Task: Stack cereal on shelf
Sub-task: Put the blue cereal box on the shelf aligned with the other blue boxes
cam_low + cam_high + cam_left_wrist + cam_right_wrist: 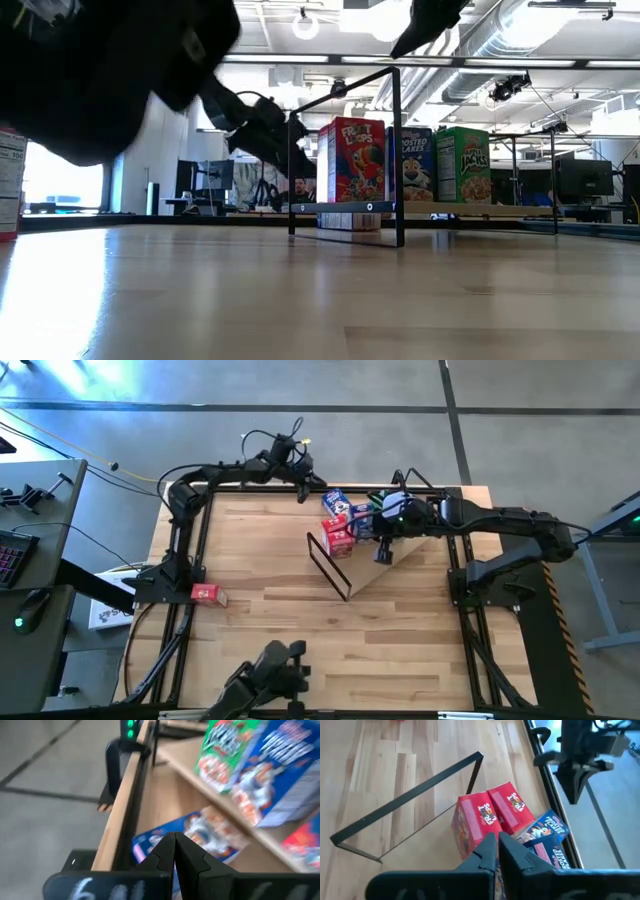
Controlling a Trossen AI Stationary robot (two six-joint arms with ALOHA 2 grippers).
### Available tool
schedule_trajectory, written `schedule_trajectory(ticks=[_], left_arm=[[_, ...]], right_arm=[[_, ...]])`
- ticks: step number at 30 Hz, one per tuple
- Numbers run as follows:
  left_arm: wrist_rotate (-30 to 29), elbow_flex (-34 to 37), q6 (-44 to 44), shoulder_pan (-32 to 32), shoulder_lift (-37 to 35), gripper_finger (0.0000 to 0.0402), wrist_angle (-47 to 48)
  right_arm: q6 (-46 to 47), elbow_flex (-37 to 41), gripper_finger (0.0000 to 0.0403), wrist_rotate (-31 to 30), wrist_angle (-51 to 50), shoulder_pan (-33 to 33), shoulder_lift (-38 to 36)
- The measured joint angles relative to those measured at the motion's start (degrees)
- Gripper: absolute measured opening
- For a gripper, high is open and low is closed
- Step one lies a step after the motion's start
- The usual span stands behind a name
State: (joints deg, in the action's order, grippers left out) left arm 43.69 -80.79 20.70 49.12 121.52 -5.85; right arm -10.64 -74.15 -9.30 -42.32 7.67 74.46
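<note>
Rectangular cardboard cereal [351, 160] on plywood shelf [398, 552]

Overhead ceiling lamps [305, 22] light the room brightly but unevenly. Bluish glare washes the floor [120, 400] in the high view. Left wrist view is motion-blurred throughout. Low view shows a dark, unfocused mass near the lens; window [60, 180] overexposed.

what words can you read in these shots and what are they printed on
"FROOT LOOPS": red cereal box on the shelf, low view.
"FROSTED FLAKES": blue box beside it.
"JACKS": green box; the word above is too small and blurred to read.
Small print on the box at the picture's left edge: too small to read.
</note>
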Motion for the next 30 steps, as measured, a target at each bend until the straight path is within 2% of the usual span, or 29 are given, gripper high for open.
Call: schedule_trajectory(ticks=[3,8,18,21,26,30], left_arm=[[-2.4,-3.8,2.6,-0.4,2.9,0.0000,5.0],[-2.9,-7.9,7.4,-1.1,5.2,0.0000,10.4],[-6.8,-8.4,22.0,-2.3,5.3,0.0000,18.0],[-10.8,-8.4,26.1,-3.1,5.3,0.0000,20.3],[-16.6,-8.6,28.2,-5.1,5.9,0.0000,18.8],[-17.5,-9.8,27.5,-5.4,6.0,0.0000,20.8]], right_arm=[[-0.7,0.0,0.0000,-0.2,0.0,0.4,0.1],[-1.9,0.0,0.0000,-0.2,0.1,1.4,0.1],[-3.2,0.0,0.0000,-0.2,0.3,3.6,0.1],[-3.3,0.0,0.0000,-0.2,0.7,4.0,0.1],[-3.3,0.0,0.0000,-0.2,1.5,4.0,0.1],[-3.2,0.0,0.0000,-0.2,1.4,4.0,0.1]])
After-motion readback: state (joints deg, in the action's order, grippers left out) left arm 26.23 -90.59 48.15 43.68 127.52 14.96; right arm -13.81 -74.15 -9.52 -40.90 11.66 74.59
